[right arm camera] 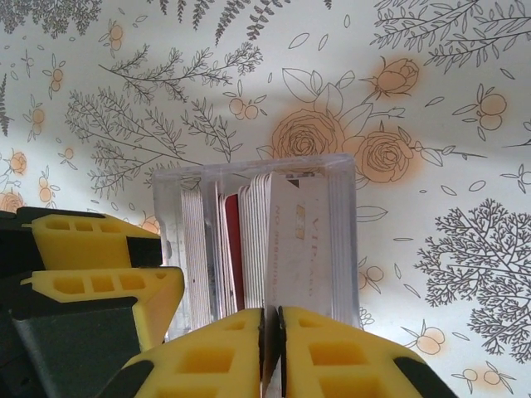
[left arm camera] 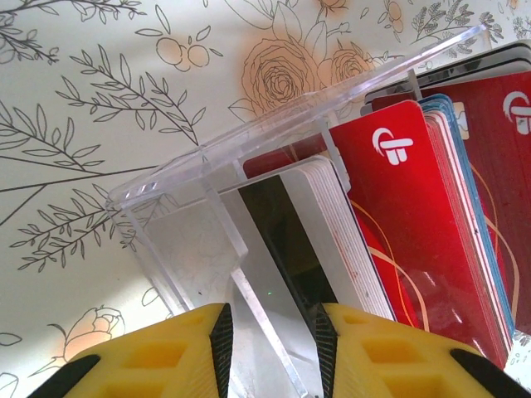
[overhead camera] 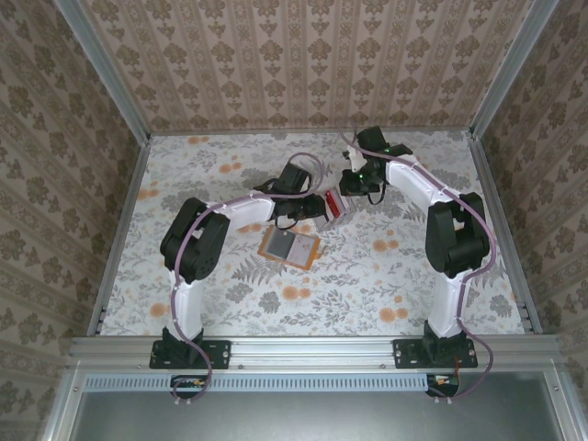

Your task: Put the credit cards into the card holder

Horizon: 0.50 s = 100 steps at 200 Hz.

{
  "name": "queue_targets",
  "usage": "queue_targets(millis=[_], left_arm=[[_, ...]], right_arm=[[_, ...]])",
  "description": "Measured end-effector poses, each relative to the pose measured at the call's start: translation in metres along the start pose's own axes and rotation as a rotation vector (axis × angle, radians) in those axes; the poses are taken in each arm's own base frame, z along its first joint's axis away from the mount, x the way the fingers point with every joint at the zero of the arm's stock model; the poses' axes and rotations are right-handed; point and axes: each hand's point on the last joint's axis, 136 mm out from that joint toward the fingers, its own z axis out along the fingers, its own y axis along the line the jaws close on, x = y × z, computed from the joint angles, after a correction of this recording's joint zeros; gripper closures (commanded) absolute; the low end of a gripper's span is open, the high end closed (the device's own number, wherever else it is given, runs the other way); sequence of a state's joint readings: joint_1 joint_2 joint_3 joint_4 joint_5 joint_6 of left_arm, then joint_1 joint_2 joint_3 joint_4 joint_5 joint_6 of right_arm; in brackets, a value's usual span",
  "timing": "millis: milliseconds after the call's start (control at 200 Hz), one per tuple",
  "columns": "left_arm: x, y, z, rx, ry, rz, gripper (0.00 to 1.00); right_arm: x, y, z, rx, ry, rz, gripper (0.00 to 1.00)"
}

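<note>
Count: one card holder (overhead camera: 290,246), one clear stand (left arm camera: 274,124), two grippers. The card holder lies open and flat on the table (overhead camera: 413,276), grey lining up, just in front of the stand and apart from it.

The credit cards (left arm camera: 415,215) stand on edge in the stand, packed too tightly for me to count.

The right wrist view shows the right gripper (right arm camera: 271,352) closing on the edge of a whitish card (right arm camera: 303,249) in the stand.

The left wrist view shows the left gripper (left arm camera: 270,361) straddling the stand's clear end. I cannot tell whether it presses.

From above, the wrists cover much of the stand.
</note>
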<state>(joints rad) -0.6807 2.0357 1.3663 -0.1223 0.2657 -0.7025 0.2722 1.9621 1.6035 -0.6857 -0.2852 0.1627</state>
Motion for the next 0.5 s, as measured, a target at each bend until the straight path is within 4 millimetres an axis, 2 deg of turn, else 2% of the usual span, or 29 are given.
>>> queue_targets(millis=[155,500], left_arm=[[0.001,0.001,0.0,-0.002,0.001,-0.001,0.65],[0.002,0.007,-0.003,-0.013,0.006,-0.007,0.65]], right_arm=[[-0.004,-0.002,-0.01,0.016,-0.026,-0.001,0.9],[-0.009,0.0,-0.056,0.061,-0.157,-0.025,0.93]])
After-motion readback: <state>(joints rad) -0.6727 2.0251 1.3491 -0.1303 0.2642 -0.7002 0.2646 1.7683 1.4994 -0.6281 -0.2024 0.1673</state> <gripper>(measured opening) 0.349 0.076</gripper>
